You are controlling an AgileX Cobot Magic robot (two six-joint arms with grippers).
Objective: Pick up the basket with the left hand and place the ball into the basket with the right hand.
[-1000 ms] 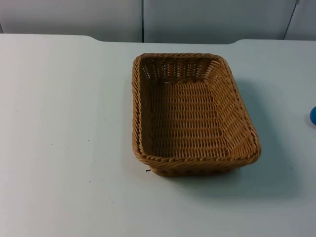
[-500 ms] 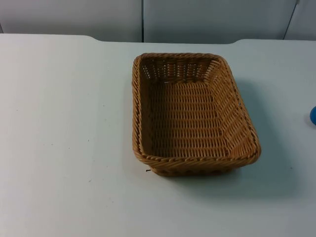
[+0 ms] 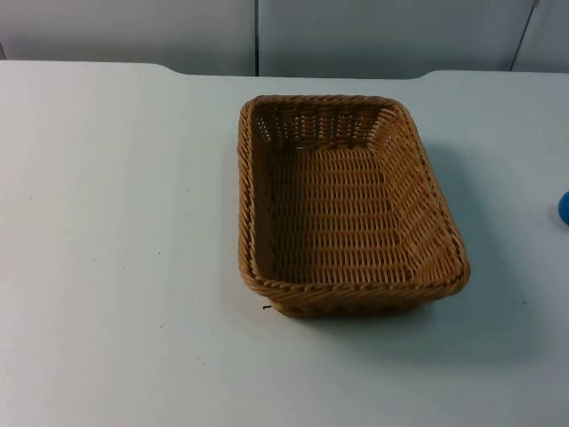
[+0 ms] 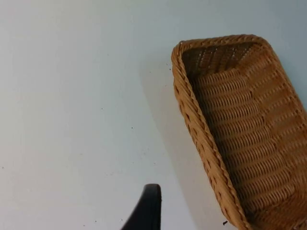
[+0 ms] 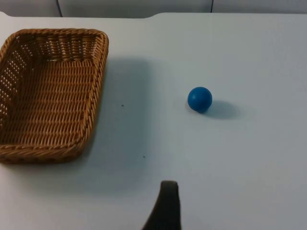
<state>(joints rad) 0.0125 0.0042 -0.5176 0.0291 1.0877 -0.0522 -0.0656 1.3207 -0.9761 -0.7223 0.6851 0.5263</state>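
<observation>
Resting flat on the white tabletop (image 3: 116, 267), the woven basket (image 3: 342, 205) sits a little right of centre in the top view, its long sides running away from the camera toward the grey partition wall (image 3: 356, 36). A sliver of the blue ball (image 3: 564, 207) shows at the picture's right edge, well apart from the basket.

From the left wrist view, the basket (image 4: 240, 129) lies at an angle with its rim uncovered, and one black fingertip of the left gripper (image 4: 146, 211) hangs over bare tabletop beside it (whether its fingers are open or closed, I cannot tell).

From the right wrist view, the ball (image 5: 199, 99) rests on the tabletop apart from the basket (image 5: 48, 91). One fingertip of the right gripper (image 5: 165, 208) stands over bare tabletop, clear of both; its fingers' state cannot be told either.
</observation>
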